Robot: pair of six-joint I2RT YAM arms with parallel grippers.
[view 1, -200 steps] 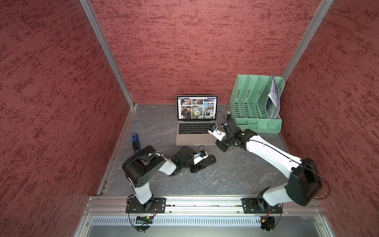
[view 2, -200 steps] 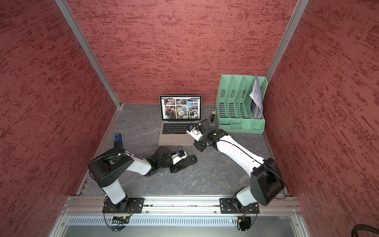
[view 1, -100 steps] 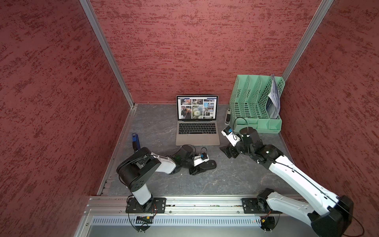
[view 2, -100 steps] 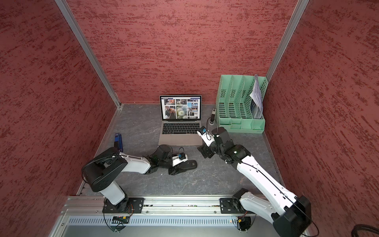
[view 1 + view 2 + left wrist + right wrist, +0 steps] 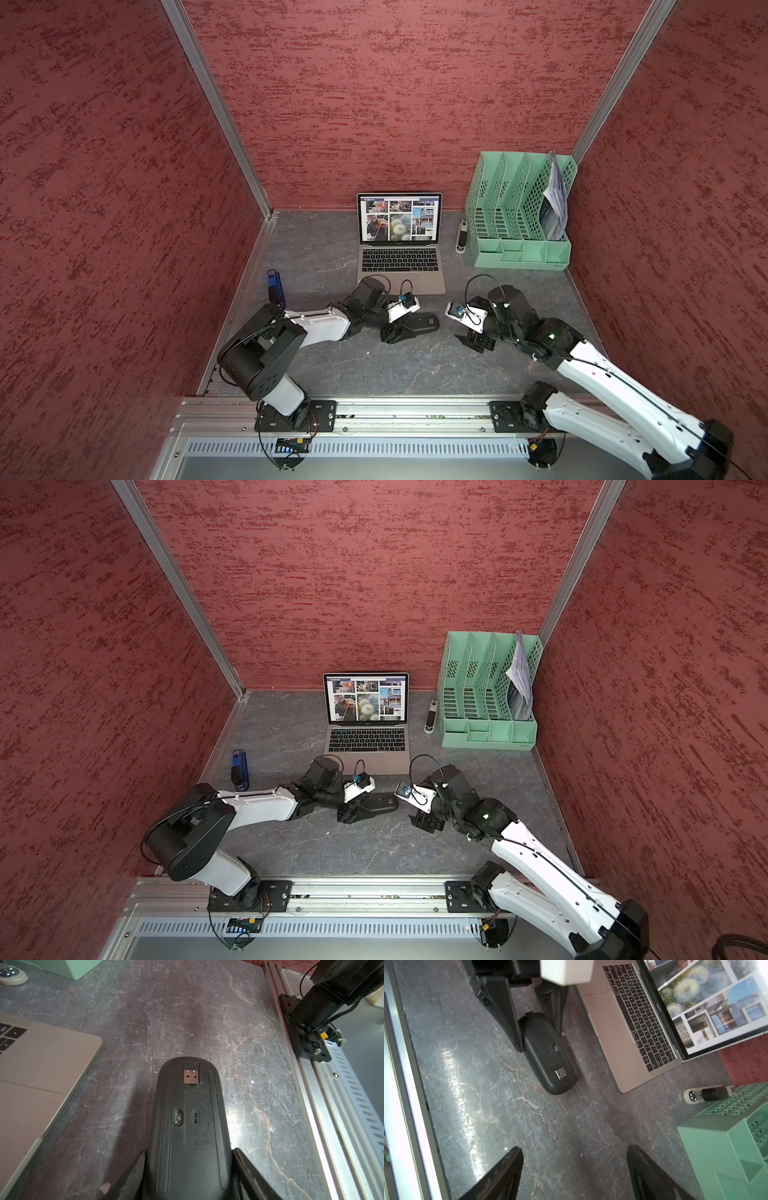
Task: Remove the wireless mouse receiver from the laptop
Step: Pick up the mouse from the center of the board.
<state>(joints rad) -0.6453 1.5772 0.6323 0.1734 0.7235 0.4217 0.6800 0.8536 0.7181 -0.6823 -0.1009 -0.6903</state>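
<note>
My left gripper [image 5: 189, 1157] is shut on a flat black mouse [image 5: 191, 1115], held belly up just above the table in front of the laptop [image 5: 401, 266]. The wireless mouse receiver [image 5: 191, 1073], a short silver plug with a black cap, lies in the recess at the mouse's far end and also shows in the right wrist view [image 5: 562, 1074]. The slim silver laptop [image 5: 623, 1022] stands open with a grid of photos on its screen. My right gripper [image 5: 574, 1148] is open and empty, hovering over bare table to the right of the mouse [image 5: 422, 322].
A mint-green file organiser [image 5: 519, 216] with papers stands at the back right, with a white and black stick-shaped tool [image 5: 460, 237] beside it. A blue-and-black gadget [image 5: 274, 284] lies by the left wall. The metal rail [image 5: 395, 411] runs along the front edge.
My right arm has drawn back from the laptop's front right corner towards the front rail, and its jaws now stand wide open. The left gripper still holds the mouse in about the same place.
</note>
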